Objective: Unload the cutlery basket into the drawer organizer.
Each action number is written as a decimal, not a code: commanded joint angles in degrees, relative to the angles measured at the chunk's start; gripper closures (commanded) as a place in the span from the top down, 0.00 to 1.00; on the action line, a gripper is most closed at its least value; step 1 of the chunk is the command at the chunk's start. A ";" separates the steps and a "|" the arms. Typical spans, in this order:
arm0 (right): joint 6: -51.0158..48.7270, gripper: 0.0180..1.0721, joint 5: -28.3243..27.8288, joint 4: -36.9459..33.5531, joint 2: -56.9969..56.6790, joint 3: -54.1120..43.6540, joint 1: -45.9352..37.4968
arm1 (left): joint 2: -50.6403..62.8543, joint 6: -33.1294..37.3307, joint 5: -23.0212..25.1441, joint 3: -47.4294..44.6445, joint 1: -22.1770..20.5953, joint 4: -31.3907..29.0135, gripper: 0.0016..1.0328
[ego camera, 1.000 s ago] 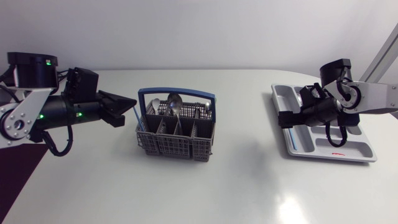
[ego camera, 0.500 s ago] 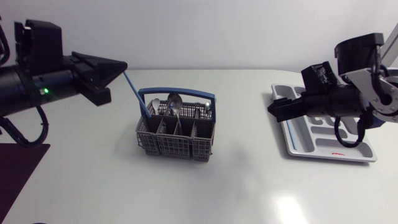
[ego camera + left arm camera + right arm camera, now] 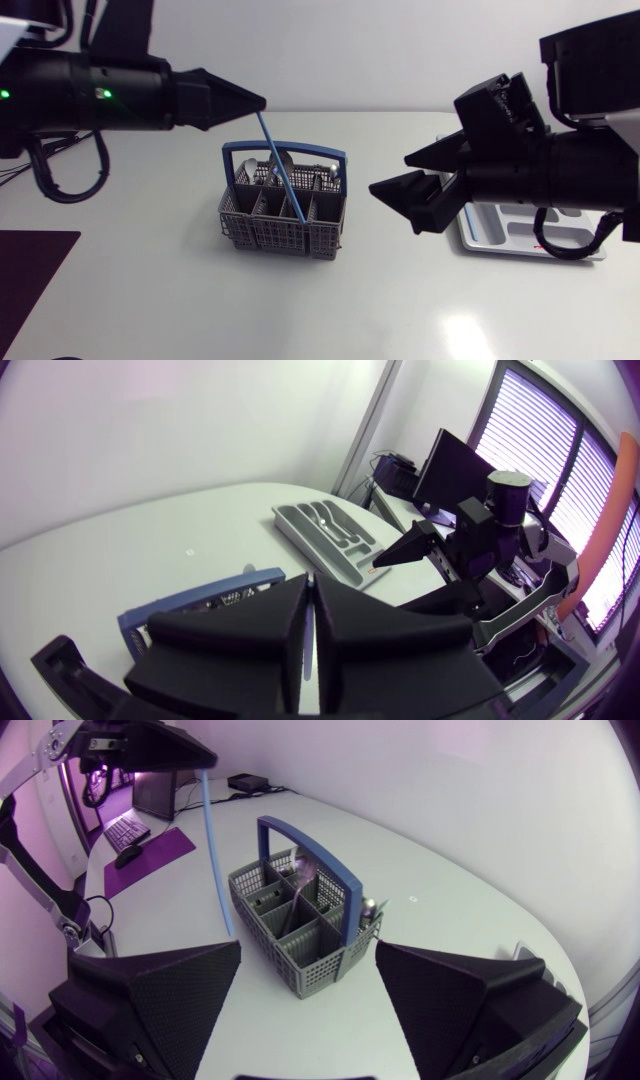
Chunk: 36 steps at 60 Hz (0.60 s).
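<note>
The grey cutlery basket [image 3: 268,232] with a blue handle stands mid-table, silver spoons [image 3: 281,163] upright in it. High above its left side, my left gripper [image 3: 258,103] is shut on the top of a thin blue utensil [image 3: 282,165], which slants down over the basket. In the right wrist view this blue utensil [image 3: 214,850] hangs free beside the basket [image 3: 300,915]. My right gripper [image 3: 402,176] stands open in the air to the right of the basket, nothing between its fingers. The grey drawer organizer [image 3: 575,250] lies at the right, mostly hidden behind my right arm.
A dark purple mat [image 3: 25,265] lies at the table's front left corner. The left wrist view shows the organizer [image 3: 290,525] across the table with a piece of cutlery [image 3: 322,515] in it. White tabletop lies bare in front of the basket.
My left arm rose and swung right, lifting the blue utensil up out of the basket. My right arm left the organizer, rose and came toward the basket, still open.
</note>
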 commanded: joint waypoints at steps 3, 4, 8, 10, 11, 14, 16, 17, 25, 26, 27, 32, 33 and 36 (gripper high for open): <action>0.35 0.92 -0.87 0.50 1.43 0.72 3.06 | 4.25 -3.60 5.83 2.18 -1.14 -0.55 0.03; 0.26 0.91 -1.13 0.59 1.52 0.72 3.32 | 4.95 -3.86 6.53 2.44 -1.14 -0.73 0.03; 0.00 0.89 -1.92 1.29 2.40 0.63 4.20 | 6.97 -4.39 8.11 3.05 -1.32 -0.99 0.03; -0.18 0.89 -1.92 1.46 2.84 0.63 4.99 | 8.03 -4.48 9.17 3.41 -1.58 -1.08 0.03; -0.27 0.89 -1.92 1.73 3.19 0.54 5.52 | 8.64 -4.65 9.78 3.58 -1.58 -1.16 0.03; -0.44 0.86 -1.92 2.43 3.72 0.46 6.66 | 9.44 -4.74 10.57 3.93 -1.67 -1.43 0.03; -0.44 0.86 -1.92 2.87 4.07 0.28 7.28 | 10.23 -4.83 11.10 4.20 -1.76 -1.60 0.03; -0.53 0.86 -1.92 3.05 4.42 0.28 7.80 | 10.67 -4.92 11.28 4.46 -1.93 -1.69 0.03; -0.88 0.80 -1.92 4.98 6.79 0.54 9.91 | 12.34 -5.62 12.24 5.69 -2.46 -2.04 0.03; -0.97 0.79 -1.92 5.16 7.32 0.72 10.00 | 12.42 -5.80 12.24 5.87 -2.64 -2.04 0.03; -1.06 0.78 -1.92 5.24 7.58 0.72 10.00 | 12.60 -5.88 12.24 5.95 -2.72 -2.04 0.03; -1.59 0.69 -1.92 6.12 9.52 0.98 10.00 | 13.13 -6.15 12.24 6.31 -3.34 -2.04 0.03; -1.67 0.68 -1.92 6.30 9.78 0.98 10.00 | 13.22 -6.15 12.24 6.39 -3.34 -2.04 0.03; -1.67 0.59 -1.92 7.09 10.48 0.98 10.00 | 13.65 -6.24 12.24 6.48 -3.52 -2.04 0.03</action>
